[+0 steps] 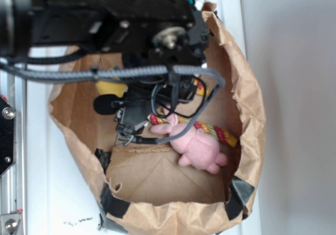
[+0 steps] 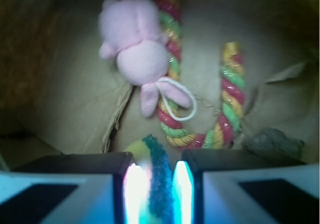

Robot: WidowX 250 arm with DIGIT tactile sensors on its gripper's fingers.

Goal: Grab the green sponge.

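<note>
Green sponge (image 2: 156, 176) sits edge-up between the gripper (image 2: 156, 194) fingers (image 2: 116, 194), which are not yet gripping it, inside the brown paper bag (image 1: 247, 103). Pink plush (image 2: 136, 53) lies against the striped rope toy (image 2: 172, 119) just beyond

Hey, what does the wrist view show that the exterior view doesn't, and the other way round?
Only the wrist view shows the gripper fingers with the green sponge between them, its dark green edge upward, and a white loop on the pink plush. Only the exterior view shows the whole brown paper bag, its black tape patches, the robot arm and a grey cable. Both show the pink plush and the striped rope toy.
</note>
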